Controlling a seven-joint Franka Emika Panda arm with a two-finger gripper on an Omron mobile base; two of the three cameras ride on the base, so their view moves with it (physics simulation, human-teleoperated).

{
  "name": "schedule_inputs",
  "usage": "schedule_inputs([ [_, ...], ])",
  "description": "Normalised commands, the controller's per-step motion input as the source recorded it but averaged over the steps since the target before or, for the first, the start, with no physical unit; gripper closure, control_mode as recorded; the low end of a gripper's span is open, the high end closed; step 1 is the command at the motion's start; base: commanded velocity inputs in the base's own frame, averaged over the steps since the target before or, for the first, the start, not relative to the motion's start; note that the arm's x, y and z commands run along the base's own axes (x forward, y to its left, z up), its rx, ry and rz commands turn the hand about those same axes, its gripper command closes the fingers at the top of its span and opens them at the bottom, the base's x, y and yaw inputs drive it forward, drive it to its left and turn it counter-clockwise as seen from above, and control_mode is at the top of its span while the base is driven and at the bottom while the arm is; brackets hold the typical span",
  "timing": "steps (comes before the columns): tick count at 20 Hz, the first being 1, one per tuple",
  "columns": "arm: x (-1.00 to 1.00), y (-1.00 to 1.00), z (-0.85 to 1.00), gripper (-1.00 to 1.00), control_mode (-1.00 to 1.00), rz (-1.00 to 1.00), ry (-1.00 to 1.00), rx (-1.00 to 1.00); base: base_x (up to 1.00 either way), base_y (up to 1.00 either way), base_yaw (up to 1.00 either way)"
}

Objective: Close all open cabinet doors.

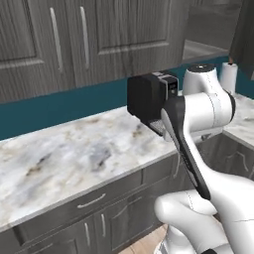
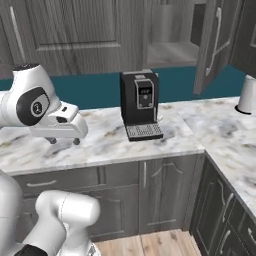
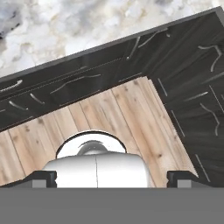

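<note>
Tool (image 2: 64, 141) open above floor in front of marble counter (image 2: 110, 145)

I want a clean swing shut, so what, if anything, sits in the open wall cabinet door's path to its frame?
Nothing visible does. The open cabinet door stands swung out above the marble counter; the coffee machine and the paper towel roll both sit below its bottom edge. The pincer hangs far off beside the machine.
</note>
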Motion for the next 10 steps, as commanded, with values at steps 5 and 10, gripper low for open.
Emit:
schedule_inputs([
  [5,0.00,0.00,0.00,-1.00,1.00,0.00,0.00,0.00,0.00,-0.48,-0.24],
  [10,0.00,0.00,0.00,-1.00,1.00,0.00,0.00,0.00,0.00,-0.61,-0.16],
])
